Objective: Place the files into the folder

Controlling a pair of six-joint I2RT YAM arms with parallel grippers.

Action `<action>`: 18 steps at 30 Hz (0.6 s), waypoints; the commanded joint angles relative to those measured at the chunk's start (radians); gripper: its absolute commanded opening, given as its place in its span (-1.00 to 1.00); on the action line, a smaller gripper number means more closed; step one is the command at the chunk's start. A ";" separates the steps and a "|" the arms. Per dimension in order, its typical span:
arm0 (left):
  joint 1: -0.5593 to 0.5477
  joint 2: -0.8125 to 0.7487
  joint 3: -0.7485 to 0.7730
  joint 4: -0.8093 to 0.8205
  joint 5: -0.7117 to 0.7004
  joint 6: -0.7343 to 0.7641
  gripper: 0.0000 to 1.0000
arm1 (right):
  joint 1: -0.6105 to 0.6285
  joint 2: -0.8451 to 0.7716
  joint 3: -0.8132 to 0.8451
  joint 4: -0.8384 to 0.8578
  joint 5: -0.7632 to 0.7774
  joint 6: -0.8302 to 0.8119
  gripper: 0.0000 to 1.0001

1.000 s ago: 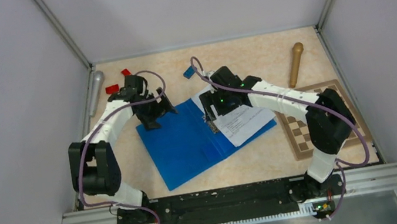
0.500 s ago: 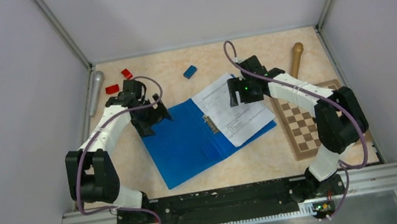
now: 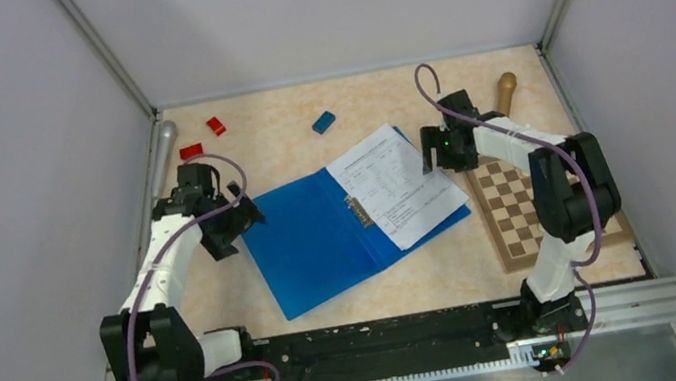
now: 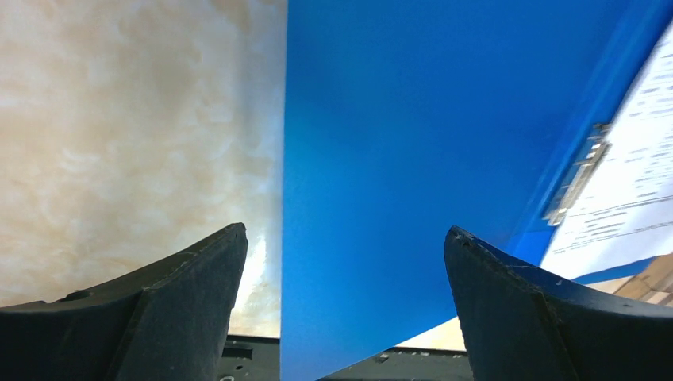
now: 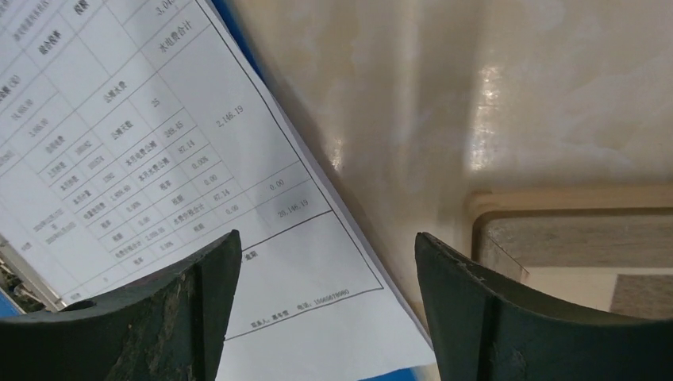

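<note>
The blue folder lies open and flat on the table, its metal clip along the spine. The files, white printed sheets, rest on its right half, their top edge sticking out past the folder. My left gripper hovers open over the folder's left edge; the left wrist view shows the blue cover between the spread fingers, with nothing held by the left gripper. My right gripper is open at the sheets' right edge. In its wrist view the files lie under the right gripper, untouched.
A wooden chessboard lies right of the folder, its corner close to my right fingers. A wooden pestle, a small blue block, two red blocks and a silver cylinder lie at the back. Walls enclose three sides.
Both arms have drawn outward: the left from the folder's far left corner toward its left edge, the right off the papers' middle to their right edge. Folder and files have not moved.
</note>
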State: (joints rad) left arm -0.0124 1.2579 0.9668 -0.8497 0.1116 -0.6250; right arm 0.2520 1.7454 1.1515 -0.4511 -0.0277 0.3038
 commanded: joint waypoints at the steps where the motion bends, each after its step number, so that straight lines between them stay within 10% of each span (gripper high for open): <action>1: 0.006 0.003 -0.086 0.038 0.017 0.006 0.98 | 0.002 0.061 0.046 0.033 -0.038 -0.020 0.58; 18: 0.032 0.126 -0.132 0.175 0.148 0.003 0.96 | 0.050 -0.075 -0.118 0.076 -0.157 0.034 0.36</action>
State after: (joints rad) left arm 0.0166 1.3640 0.8299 -0.7349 0.2138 -0.6250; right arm 0.2661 1.7538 1.0763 -0.3843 -0.1535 0.3180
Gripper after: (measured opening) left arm 0.983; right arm 0.711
